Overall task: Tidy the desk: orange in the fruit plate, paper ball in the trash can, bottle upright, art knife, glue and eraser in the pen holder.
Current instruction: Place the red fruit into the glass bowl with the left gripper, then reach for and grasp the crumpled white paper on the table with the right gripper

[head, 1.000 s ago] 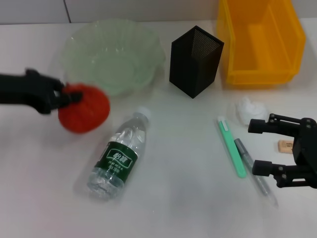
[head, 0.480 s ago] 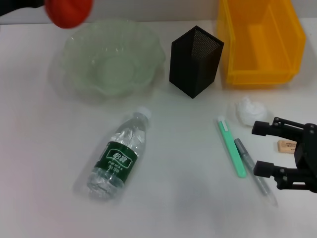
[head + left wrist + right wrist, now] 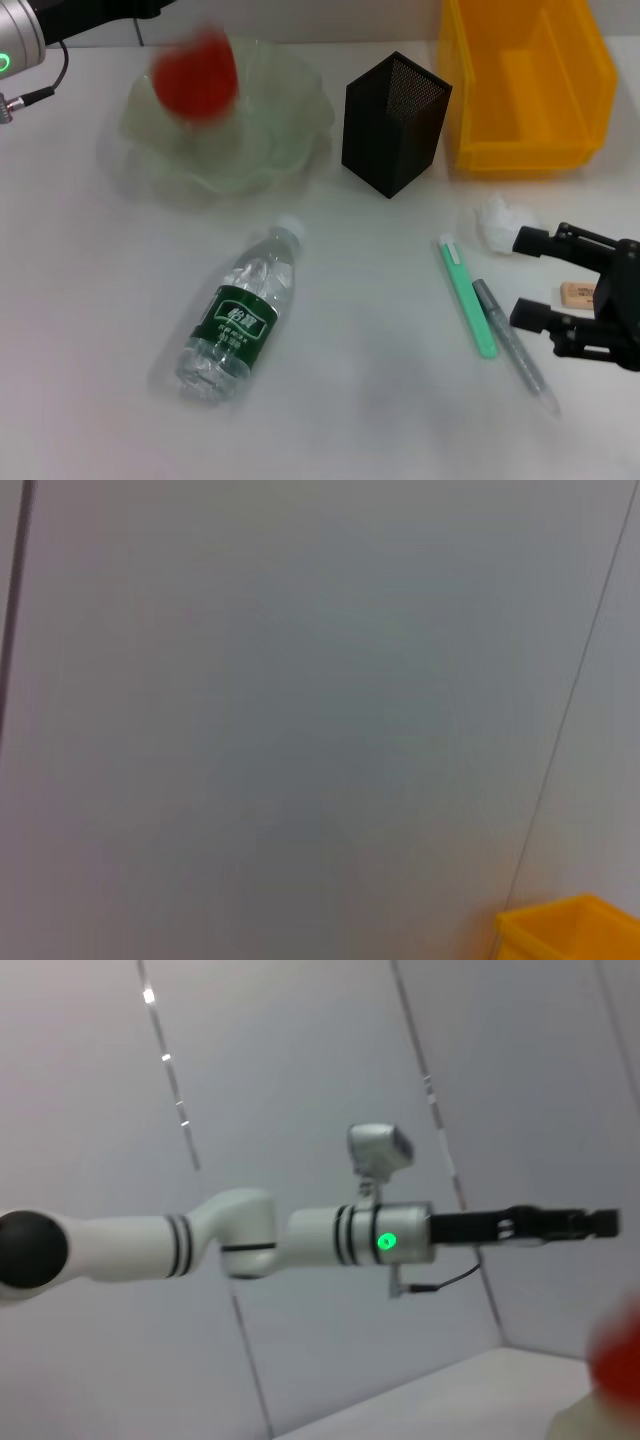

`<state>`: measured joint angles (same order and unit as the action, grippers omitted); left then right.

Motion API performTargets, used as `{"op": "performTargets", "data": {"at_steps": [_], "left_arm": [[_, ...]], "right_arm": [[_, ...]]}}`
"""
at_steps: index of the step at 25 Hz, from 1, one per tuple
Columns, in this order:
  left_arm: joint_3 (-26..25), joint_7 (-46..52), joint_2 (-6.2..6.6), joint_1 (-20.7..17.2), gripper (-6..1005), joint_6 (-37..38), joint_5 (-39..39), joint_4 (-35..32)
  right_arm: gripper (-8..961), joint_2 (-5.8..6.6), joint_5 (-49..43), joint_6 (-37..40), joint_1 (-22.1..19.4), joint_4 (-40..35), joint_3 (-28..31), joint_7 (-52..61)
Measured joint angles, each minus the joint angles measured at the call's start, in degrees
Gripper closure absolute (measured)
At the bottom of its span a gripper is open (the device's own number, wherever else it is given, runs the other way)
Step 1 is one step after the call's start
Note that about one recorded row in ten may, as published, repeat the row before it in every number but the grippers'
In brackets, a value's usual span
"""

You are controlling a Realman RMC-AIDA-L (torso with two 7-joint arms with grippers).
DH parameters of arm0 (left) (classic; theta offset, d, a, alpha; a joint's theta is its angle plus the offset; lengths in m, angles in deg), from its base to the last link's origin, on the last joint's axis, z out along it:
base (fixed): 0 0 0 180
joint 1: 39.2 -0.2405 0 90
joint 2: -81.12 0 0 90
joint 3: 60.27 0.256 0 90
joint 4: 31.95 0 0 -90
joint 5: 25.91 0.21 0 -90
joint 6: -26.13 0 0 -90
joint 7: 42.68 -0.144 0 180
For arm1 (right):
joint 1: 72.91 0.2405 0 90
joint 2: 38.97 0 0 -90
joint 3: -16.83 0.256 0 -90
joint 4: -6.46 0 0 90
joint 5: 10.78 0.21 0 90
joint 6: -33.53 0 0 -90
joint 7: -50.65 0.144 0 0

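Observation:
The orange (image 3: 195, 75) is a red blur over the bowl of the fruit plate (image 3: 290, 150), apart from any gripper. My left arm (image 3: 20, 35) reaches along the back left. Its gripper (image 3: 600, 1222) shows in the right wrist view, above the orange (image 3: 622, 1355), holding nothing. The bottle (image 3: 240, 315) lies on its side at front centre. My right gripper (image 3: 528, 280) hovers open at the right, over the eraser (image 3: 578, 294) and just in front of the paper ball (image 3: 495, 222). A green stick (image 3: 468, 300) and a grey pen shape (image 3: 512, 345) lie to its left; which is the art knife and which the glue I cannot tell.
The black mesh pen holder (image 3: 393, 120) stands upright at back centre. The yellow trash can (image 3: 520, 155) sits at the back right, with its corner (image 3: 570, 930) in the left wrist view. A white wall rises behind the desk.
The orange has left my left gripper and dropped from above the plate's back left rim down over the bowl. My right gripper has edged slightly toward the paper ball.

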<state>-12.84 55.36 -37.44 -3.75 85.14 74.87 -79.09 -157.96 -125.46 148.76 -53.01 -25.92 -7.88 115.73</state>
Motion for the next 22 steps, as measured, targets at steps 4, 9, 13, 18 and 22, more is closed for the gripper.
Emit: {"op": "performTargets", "data": {"at_steps": [4, 9, 13, 18, 22], "left_arm": [[-0.08, 0.13, 0.04, -0.79, 550, 0.63, -0.21, 0.04], [-0.37, -0.65, 0.24, -2.28, 443, 4.45, -3.01, 0.04], [-0.50, -4.32, 0.56, -4.92, 358, 10.89, -10.59, 0.04], [-0.10, -7.84, 2.56, -6.61, 144, 22.13, -14.07, 0.06], [0.58, -8.67, 5.42, -6.92, 152, 31.71, -6.47, -0.11]], "right_arm": [[120, 0.00, 0.00, -0.33, -0.03, 0.68, 2.88, -0.21], [121, 0.00, 0.20, -0.70, 0.58, 1.05, 5.10, -0.54], [121, 0.33, 1.84, -1.81, 1.43, 0.72, 7.61, 0.51], [120, 2.27, 2.91, -3.95, 2.35, -5.20, 8.04, 9.94], [120, 4.42, 0.72, -5.15, 2.58, -14.91, 5.91, 21.13]]}}
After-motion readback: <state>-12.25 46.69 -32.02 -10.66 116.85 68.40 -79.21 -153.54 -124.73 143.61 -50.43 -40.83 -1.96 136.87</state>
